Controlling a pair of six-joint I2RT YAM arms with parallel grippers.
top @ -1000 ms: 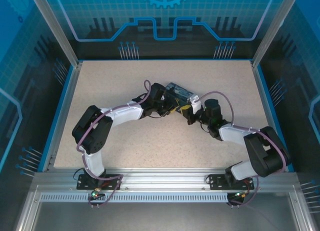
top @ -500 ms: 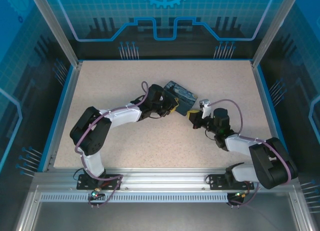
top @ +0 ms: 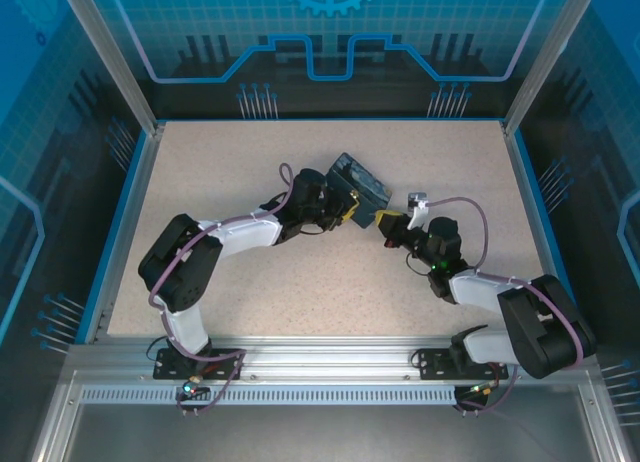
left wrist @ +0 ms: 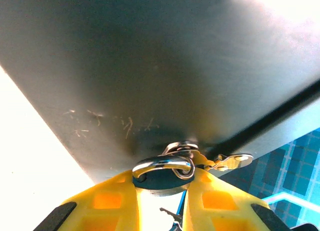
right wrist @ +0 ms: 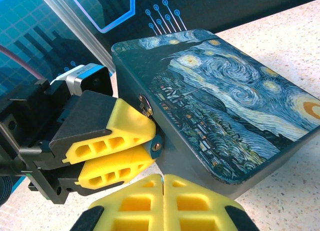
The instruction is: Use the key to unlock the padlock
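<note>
The padlock (right wrist: 156,145) is a small dark body with its keyhole facing my right wrist camera, and it hangs by its silvery shackle (left wrist: 162,164) from the hasp on the painted box (right wrist: 240,106). My left gripper (left wrist: 162,175) is shut on the padlock, a yellow finger on each side. It stands at the middle of the box's hasp side. My right gripper (right wrist: 163,177) is shut just below the keyhole, with a thin sliver of the key pinched between its tips. The key's toothed end (left wrist: 170,213) shows under the padlock. From above, my right gripper (top: 388,229) sits just right of the left one.
The box (top: 362,180) lies tilted near the middle of the speckled table (top: 220,172). Blue rails and glass walls ring the table. Both arms reach in from the near edge and meet at the box.
My right arm has swung its elbow out to the right and turned its wrist, with the gripper still near the box corner. The box and my left gripper have shifted slightly toward the back.
</note>
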